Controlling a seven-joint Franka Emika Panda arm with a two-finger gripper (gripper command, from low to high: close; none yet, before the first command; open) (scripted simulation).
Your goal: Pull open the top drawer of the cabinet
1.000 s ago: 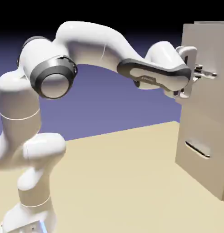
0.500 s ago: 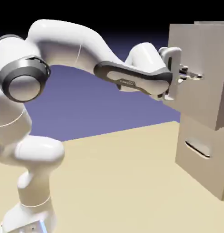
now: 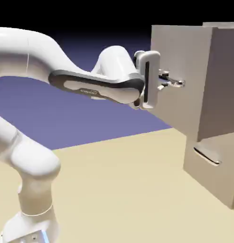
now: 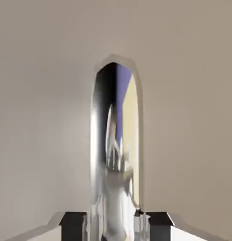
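Blue-violet backdrop is filling the upper and middle left of the exterior view, darkening to black along the top edge, while a plain tan surface is spreading across the lower half. At the right edge the cabinet is standing as a tall beige-grey block. Its top drawer is sitting in the upper right of the frame, jutting out well to the left of the cabinet's front face, so that its side wall is showing as a darker panel. Below it, at the lower right, the lower drawer is lying flush with the cabinet front, its slim bar handle showing.

Reaching in from the left, the white arm is stretching level across the upper half of the frame. The gripper is pointing at the top drawer's flat front panel, and its jaws are pinching the shiny bar handle there.

Seen from the hand view, the beige front panel is filling nearly the whole frame. The handle is running up the middle as a mirror-like strip, and the two dark fingertips are pressing in on it from either side at the bottom edge.
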